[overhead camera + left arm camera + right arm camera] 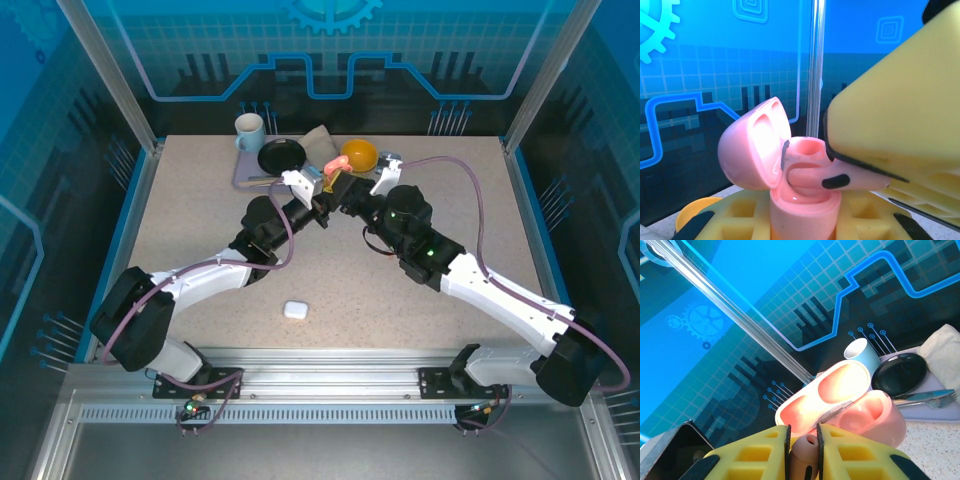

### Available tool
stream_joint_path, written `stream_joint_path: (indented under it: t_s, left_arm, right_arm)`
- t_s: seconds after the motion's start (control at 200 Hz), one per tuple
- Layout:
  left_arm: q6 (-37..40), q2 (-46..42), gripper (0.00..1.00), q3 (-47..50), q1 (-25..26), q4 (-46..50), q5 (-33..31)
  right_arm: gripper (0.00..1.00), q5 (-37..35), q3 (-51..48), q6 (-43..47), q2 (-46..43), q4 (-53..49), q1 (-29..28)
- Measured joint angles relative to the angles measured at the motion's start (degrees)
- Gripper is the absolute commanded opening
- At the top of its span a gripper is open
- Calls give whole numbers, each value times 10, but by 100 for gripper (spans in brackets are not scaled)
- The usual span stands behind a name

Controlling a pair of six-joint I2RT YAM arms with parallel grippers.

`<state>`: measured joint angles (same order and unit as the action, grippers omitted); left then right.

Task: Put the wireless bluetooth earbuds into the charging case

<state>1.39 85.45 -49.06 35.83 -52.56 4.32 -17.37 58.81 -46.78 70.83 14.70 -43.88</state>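
White arm shells [205,272], black joints [265,232], purple cables [455,160], green indicator light [430,252], yellow waffle-patterned tool fingers [747,460]

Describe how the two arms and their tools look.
The left arm and right arm have white shells, black joints and looping purple cables; a green light glows on the right one's wrist. The left tool and right tool have yellow fingers with recessed pockets and black pads.

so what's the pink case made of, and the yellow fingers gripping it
Pink case: looks like smooth, glossy moulded plastic; light glints off its lid hollows and rim. Yellow fingers: matte, likely plastic or firm rubber, which I cannot tell; dull surface with open moulded cells, black pad strips.
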Motion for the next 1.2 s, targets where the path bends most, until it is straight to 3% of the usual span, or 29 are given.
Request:
stream_joint_path:
  t_s: [0.695,1.201]
  left_arm:
    - [0,0,0,0,-5,13,0]
    - [-7,-2,0,12,-5,25,25]
  right_arm:
    - [21,3,33,-2,18,-54,1]
    - [21,63,93,16,34,-144,31]
